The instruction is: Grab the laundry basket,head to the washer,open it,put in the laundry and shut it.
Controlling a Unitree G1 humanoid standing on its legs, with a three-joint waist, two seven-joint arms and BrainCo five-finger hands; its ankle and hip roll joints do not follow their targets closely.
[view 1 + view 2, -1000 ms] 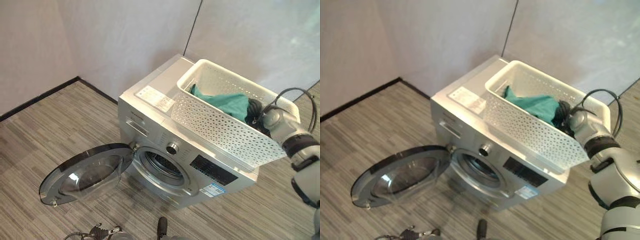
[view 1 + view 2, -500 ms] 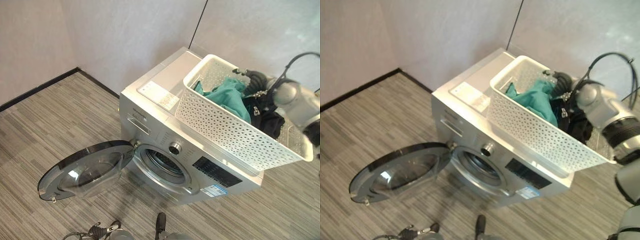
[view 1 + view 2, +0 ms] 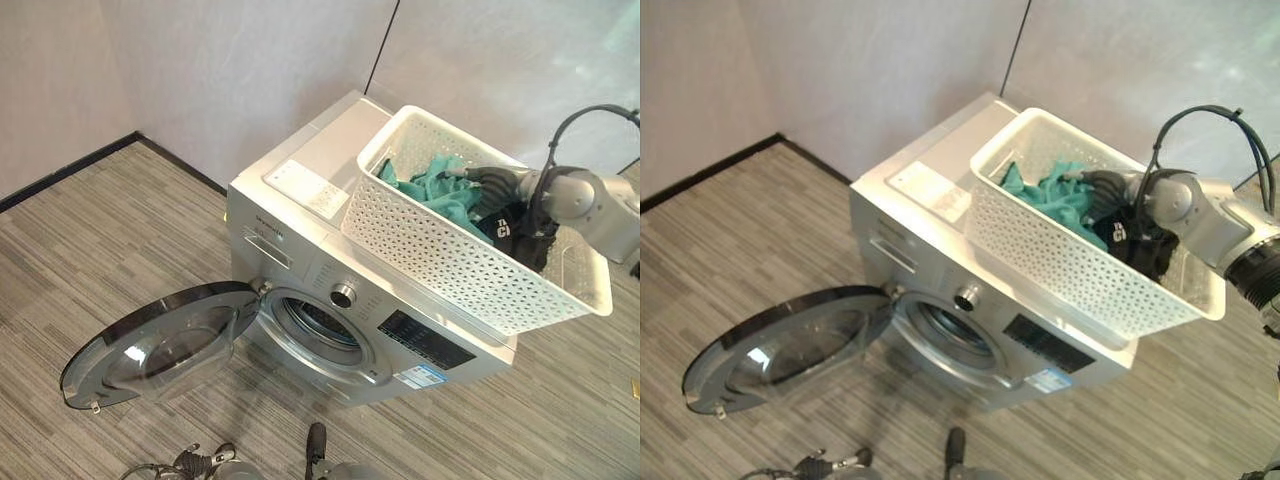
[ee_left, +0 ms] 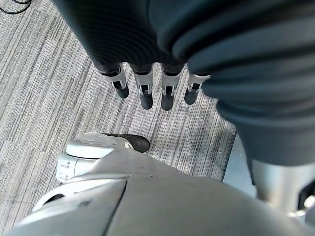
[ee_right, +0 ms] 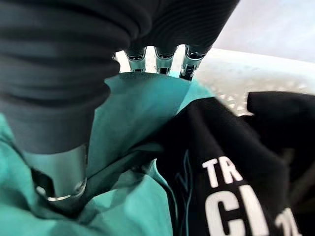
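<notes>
- The silver washer (image 3: 330,250) stands in a room corner on striped grey floor (image 3: 110,240); its round glass door (image 3: 160,340) is swung wide open toward the robot's left, low over the floor, leaving the drum opening (image 3: 318,325) uncovered
- The white perforated laundry basket (image 3: 450,260) sits on the washer's top, toward its right side, and its right end juts past the washer's edge
- Inside the basket lie a teal garment (image 3: 1055,195) and a black garment (image 5: 236,167) with white lettering, partly hidden in folds; a white label (image 3: 308,187) lies on the washer's top beside the basket, its print too small to make out
- The right robot hand (image 3: 1102,185) reaches into the basket; fingers (image 5: 160,59) sunk in teal cloth, so whether they grip it cannot be told
- The left robot hand (image 4: 152,91) hangs over bare floor, fingers straight and relaxed, holding nothing
- Open floor lies ahead of the washer, left of the door
</notes>
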